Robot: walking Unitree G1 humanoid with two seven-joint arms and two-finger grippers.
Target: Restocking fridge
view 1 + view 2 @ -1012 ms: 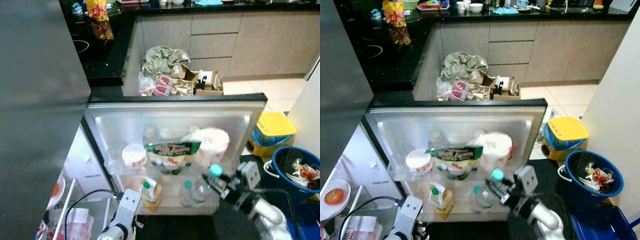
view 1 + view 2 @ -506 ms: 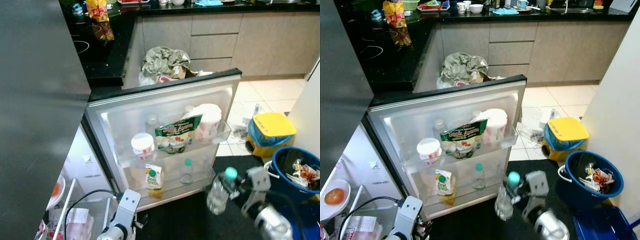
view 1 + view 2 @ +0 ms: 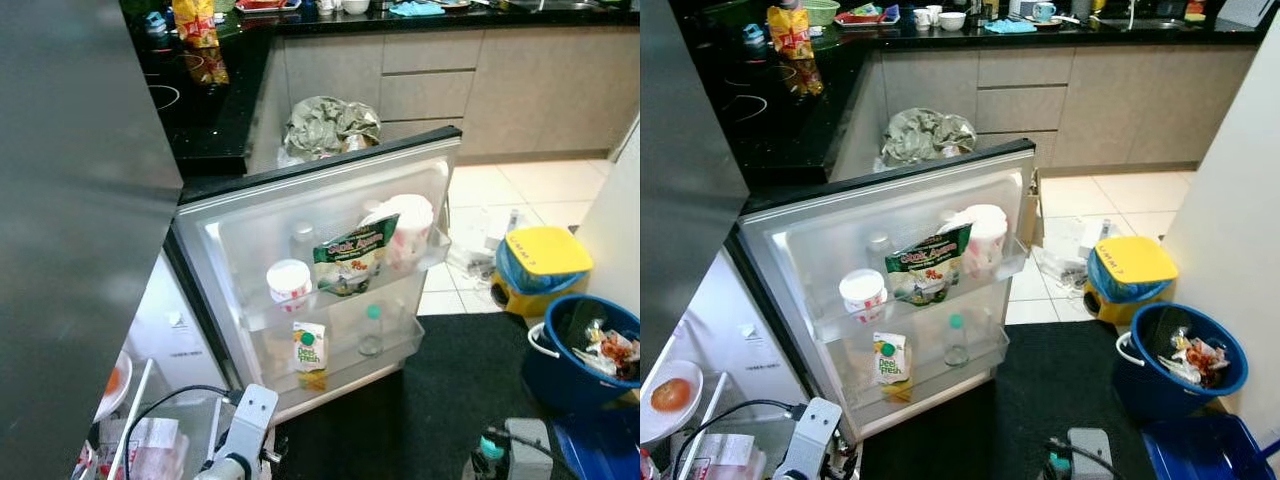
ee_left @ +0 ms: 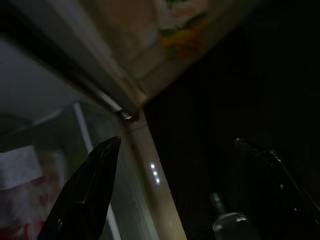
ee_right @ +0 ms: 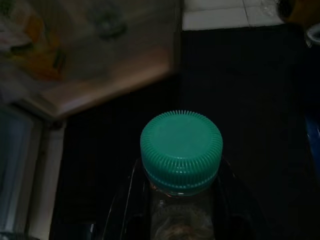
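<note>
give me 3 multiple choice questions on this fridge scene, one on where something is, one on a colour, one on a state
1. Where does the small juice carton stand?
A. on the fridge door's lower shelf
B. on the kitchen counter
C. in the blue bucket

2. What colour is the cap of the bottle in the right claw?
A. red
B. green
C. white

3. What state is the fridge door in?
A. shut
B. open
C. taken off and lying on the floor

Answers:
1. A, the carton sits low in the door beside a clear bottle.
2. B, the right wrist view shows a ribbed green cap between the black fingers.
3. B, the door stands swung out with its shelves facing the camera.
</note>
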